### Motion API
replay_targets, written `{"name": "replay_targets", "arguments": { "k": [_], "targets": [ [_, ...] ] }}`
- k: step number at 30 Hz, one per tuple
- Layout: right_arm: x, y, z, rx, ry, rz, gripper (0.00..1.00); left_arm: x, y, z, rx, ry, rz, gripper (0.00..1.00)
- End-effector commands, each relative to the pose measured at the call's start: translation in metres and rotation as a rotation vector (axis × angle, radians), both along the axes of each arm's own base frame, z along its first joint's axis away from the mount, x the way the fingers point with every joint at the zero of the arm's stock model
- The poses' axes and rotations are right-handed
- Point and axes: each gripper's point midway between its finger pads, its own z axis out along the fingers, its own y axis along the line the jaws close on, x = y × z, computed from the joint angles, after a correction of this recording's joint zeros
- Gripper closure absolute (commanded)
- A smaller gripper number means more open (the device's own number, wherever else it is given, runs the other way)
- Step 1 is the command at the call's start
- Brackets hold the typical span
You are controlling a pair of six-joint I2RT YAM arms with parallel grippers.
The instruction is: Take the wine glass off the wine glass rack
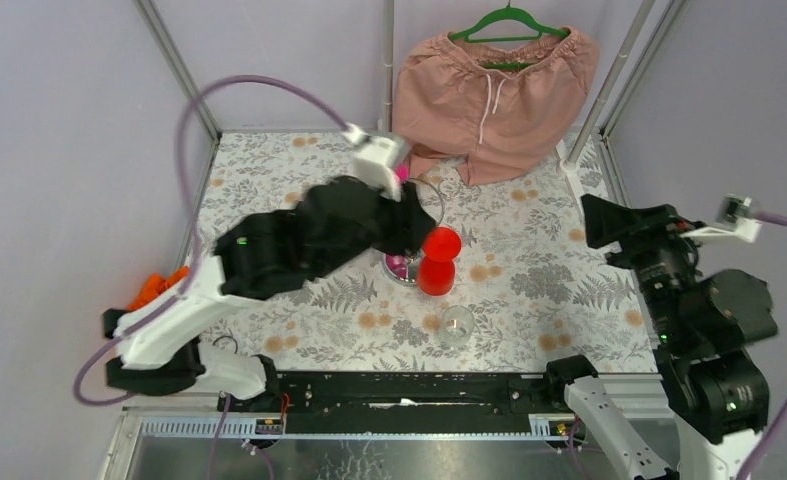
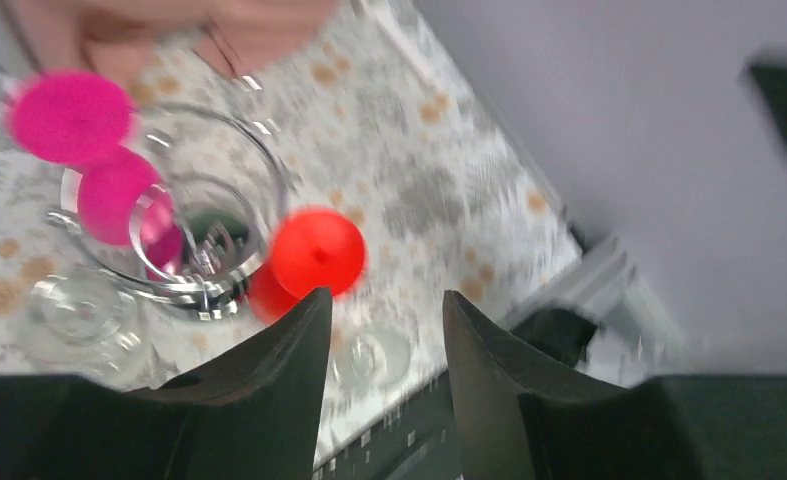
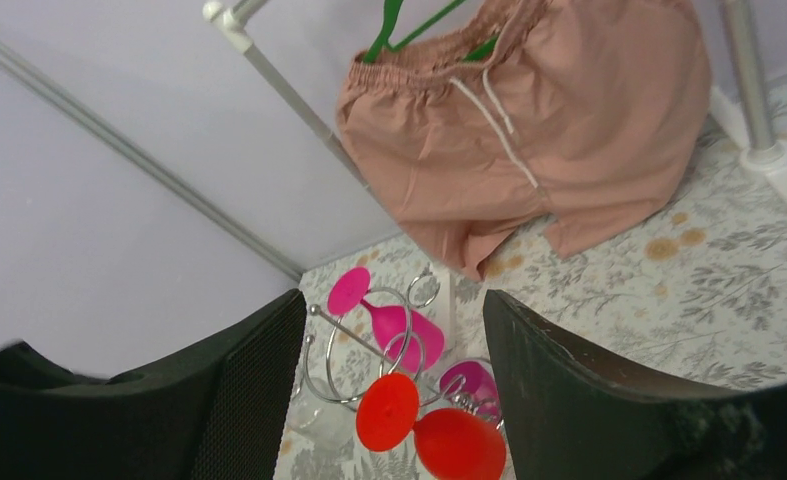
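The chrome wine glass rack [image 1: 427,192] stands mid-table, its wire rings clear in the right wrist view [image 3: 409,345]. A red wine glass [image 1: 438,260] hangs upside down on its near side, foot up [image 3: 387,411]. A pink wine glass [image 3: 394,318] hangs on the far side, also in the left wrist view [image 2: 70,116]. My left gripper [image 1: 412,234] is over the rack, open and empty [image 2: 384,300], with the red glass [image 2: 317,252] just beyond its left finger. My right gripper [image 1: 594,216] is open and empty at the right, well away from the rack [image 3: 394,300].
A clear glass [image 1: 456,325] stands on the flowered tablecloth in front of the rack. Pink shorts on a green hanger [image 1: 496,85] hang at the back. Orange items [image 1: 156,287] lie past the table's left edge. White frame poles stand at the corners.
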Motion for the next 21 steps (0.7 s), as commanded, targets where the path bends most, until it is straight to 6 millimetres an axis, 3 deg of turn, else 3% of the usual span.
{"name": "replay_targets", "arguments": {
  "k": [1, 3, 6, 11, 16, 21],
  "targets": [
    [0.028, 0.035, -0.018, 0.027, 0.051, 0.154, 0.27, 0.041, 0.042, 0.043, -0.247, -0.056, 0.161, 0.47],
    [0.037, 0.054, -0.037, 0.041, 0.094, 0.241, 0.27, 0.054, 0.072, 0.061, -0.341, -0.089, 0.205, 0.45],
    [0.049, 0.075, -0.058, 0.069, 0.134, 0.338, 0.27, 0.066, 0.094, 0.07, -0.379, -0.098, 0.243, 0.44],
    [0.065, 0.095, -0.088, 0.103, 0.194, 0.427, 0.27, 0.089, 0.094, 0.077, -0.402, -0.067, 0.198, 0.46],
    [0.074, 0.105, -0.109, 0.101, 0.24, 0.475, 0.27, 0.13, 0.1, 0.067, -0.456, 0.007, 0.15, 0.48],
    [0.083, 0.115, -0.126, 0.097, 0.291, 0.528, 0.27, 0.166, 0.133, 0.035, -0.545, 0.114, 0.147, 0.53]
  ]
}}
